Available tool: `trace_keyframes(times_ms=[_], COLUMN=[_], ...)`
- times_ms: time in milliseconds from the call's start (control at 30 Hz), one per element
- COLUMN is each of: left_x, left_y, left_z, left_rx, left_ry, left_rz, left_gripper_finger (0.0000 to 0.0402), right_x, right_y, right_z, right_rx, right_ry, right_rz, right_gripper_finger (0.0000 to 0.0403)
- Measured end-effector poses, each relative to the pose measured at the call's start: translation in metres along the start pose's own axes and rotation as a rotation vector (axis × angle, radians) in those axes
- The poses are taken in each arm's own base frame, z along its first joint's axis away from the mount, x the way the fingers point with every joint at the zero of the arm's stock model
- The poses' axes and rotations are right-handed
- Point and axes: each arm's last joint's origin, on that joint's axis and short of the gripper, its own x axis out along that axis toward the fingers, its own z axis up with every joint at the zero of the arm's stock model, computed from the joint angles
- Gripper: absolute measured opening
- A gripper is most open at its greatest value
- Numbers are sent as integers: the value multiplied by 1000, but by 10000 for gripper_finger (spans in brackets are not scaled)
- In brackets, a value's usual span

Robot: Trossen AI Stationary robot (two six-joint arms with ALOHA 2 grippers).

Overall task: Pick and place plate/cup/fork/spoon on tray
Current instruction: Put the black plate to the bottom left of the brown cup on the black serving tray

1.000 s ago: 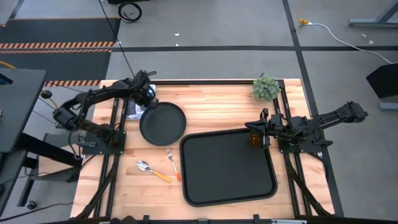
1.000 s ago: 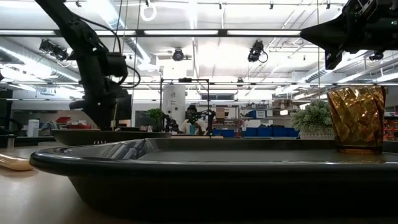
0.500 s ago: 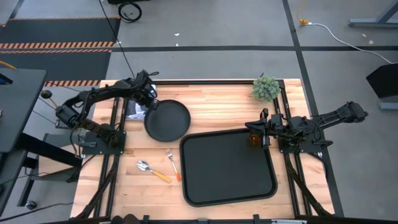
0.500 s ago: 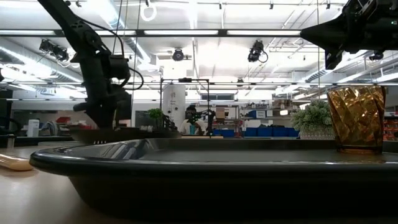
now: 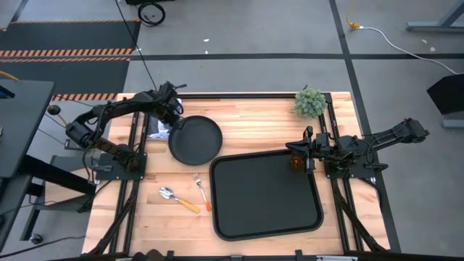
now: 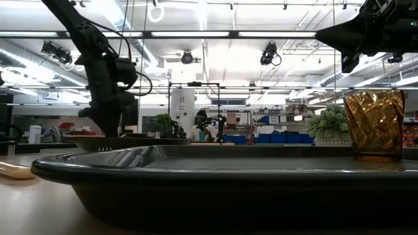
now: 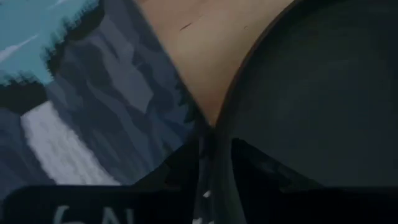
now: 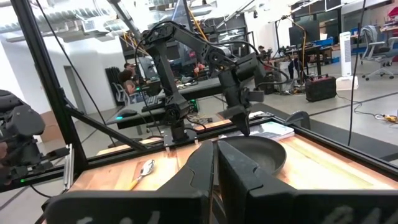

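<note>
The round black plate (image 5: 194,140) is on the wooden table, far left of the black tray (image 5: 265,193). My left gripper (image 5: 174,122) is shut on the plate's far-left rim; it also shows in the low view (image 6: 108,124). The amber cup (image 5: 295,161) stands upright inside the tray's far right corner (image 6: 373,124). My right gripper (image 5: 293,150) hovers just above the cup with its fingers shut (image 8: 214,155). The fork (image 5: 201,190) and the spoon (image 5: 177,199) lie flat on the table left of the tray. My left gripper pinches the plate's raised rim (image 7: 217,118) at its far-left edge, one finger on the inner side and one on the outer side. The fingers come from above, slanting down from the table's far left. The plate sits about level; whether it is clear of the table I cannot tell.
A printed card with a blue mountain picture (image 7: 74,93) lies on the table by the plate's left edge (image 5: 158,130). A small green plant (image 5: 310,103) stands at the far right. Bare wood lies between the plate and the tray.
My left gripper has gone a little toward the table's right edge with the plate's rim in its hold. The plate has shifted with it toward the tray. The right arm and the cup have kept still.
</note>
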Motion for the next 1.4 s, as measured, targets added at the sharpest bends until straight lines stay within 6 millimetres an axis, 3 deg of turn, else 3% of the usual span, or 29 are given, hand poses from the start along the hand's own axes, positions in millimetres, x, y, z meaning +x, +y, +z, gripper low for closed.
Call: trace_keyframes(times_ms=[500,1033,1233,1400], left_x=[8,25,21,4], left_y=[-18,-24,-26,-33], left_z=[-5,-7,-2,18], left_rx=[62,41,15,9], left_ry=[49,123,120,80], left_rz=[-1,-4,-15,-34], left_gripper_finger=[122,28,10,10], right_x=[0,0,0,0], right_y=[0,0,0,0], right_z=[0,0,0,0], right_rx=[0,0,0,0], right_ry=[0,0,0,0], right_rz=[0,0,0,0], right_gripper_finger=[27,27,27,27])
